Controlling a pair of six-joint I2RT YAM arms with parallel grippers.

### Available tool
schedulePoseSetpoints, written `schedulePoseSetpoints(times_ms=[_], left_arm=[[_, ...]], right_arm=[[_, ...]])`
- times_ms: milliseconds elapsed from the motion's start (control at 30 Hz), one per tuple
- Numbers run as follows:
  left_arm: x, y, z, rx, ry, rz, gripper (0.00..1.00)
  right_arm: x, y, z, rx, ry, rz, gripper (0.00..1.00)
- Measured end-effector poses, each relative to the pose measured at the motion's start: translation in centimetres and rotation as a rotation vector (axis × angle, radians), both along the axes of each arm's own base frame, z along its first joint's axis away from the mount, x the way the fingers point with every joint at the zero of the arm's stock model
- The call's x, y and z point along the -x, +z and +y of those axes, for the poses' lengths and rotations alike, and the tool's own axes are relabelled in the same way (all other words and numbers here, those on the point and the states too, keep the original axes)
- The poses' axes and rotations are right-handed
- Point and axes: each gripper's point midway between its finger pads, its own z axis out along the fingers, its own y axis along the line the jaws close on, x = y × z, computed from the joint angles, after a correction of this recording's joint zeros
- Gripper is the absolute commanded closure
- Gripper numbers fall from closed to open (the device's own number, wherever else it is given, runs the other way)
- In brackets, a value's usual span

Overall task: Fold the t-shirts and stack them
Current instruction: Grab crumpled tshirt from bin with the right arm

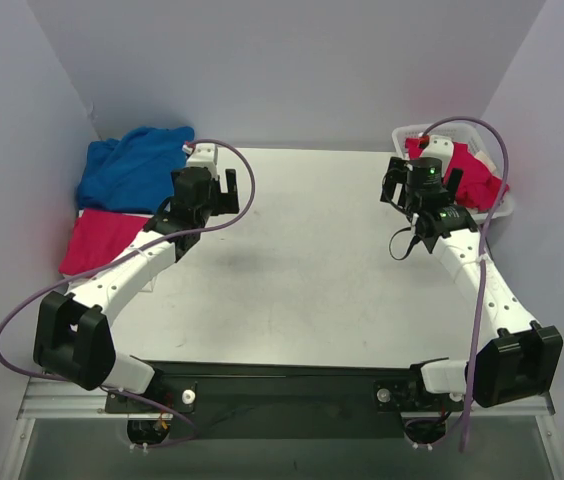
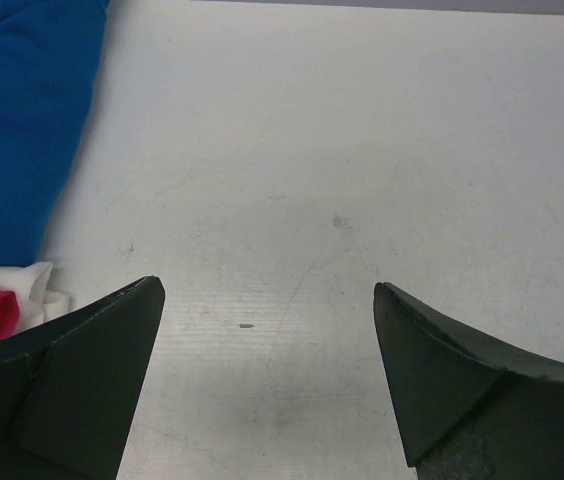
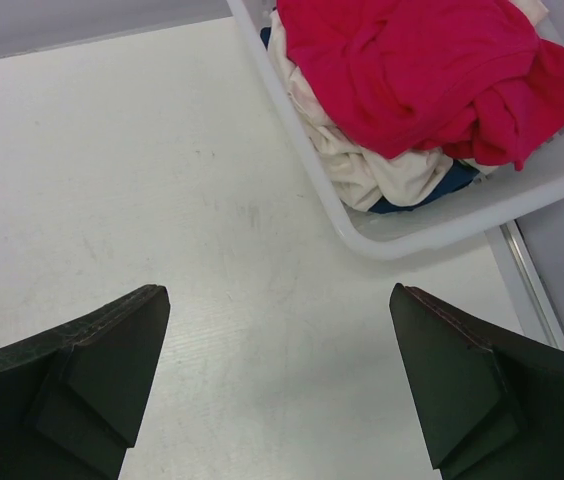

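A blue t-shirt [image 1: 132, 165] lies rumpled at the far left of the table behind a stack with a white layer and a pink folded shirt [image 1: 102, 240]; the blue one also shows in the left wrist view [image 2: 17, 120]. A white basket [image 1: 499, 208] at the far right holds a crumpled pink shirt [image 3: 432, 70], a cream one [image 3: 382, 175] and a bit of blue. My left gripper [image 1: 214, 192] is open and empty beside the stack. My right gripper [image 1: 402, 185] is open and empty just left of the basket [image 3: 402, 235].
The white table top [image 1: 302, 250] spreads between the arms. Purple cables loop from both arms. Grey walls close in the back and sides. The table's right edge [image 3: 527, 285] runs beside the basket.
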Motion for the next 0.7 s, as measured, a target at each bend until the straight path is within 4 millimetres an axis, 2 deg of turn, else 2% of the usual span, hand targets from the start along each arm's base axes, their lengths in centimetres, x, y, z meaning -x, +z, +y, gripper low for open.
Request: schedulePoseSetpoints(times_ms=[367, 500, 567, 667, 700], left_arm=[[-0.1, -0.3, 0.1, -0.013, -0.002, 0.006, 0.03], [-0.3, -1.2, 0.1, -0.025, 0.004, 0.024, 0.02], [-0.4, -1.6, 0.0, -0.029, 0.004, 0.032, 0.03], [-0.4, -1.8, 0.1, -0.033, 0.01, 0.034, 0.03], [-0.4, -1.8, 0.2, -0.035, 0.013, 0.034, 0.03]], right_arm=[[-0.2, 0.2, 0.3, 0.007, 0.032, -0.003, 0.0], [-0.5, 0.3, -0.3, 0.009, 0.012, -0.005, 0.01], [-1.3, 0.4, -1.2, 0.002, -0.016, -0.007, 0.01], [-3.4, 1.0, -3.3, -0.012, -0.074, -0.012, 0.14], [-4.1, 1.3, -4.3, -0.017, -0.101, -0.015, 0.22]])
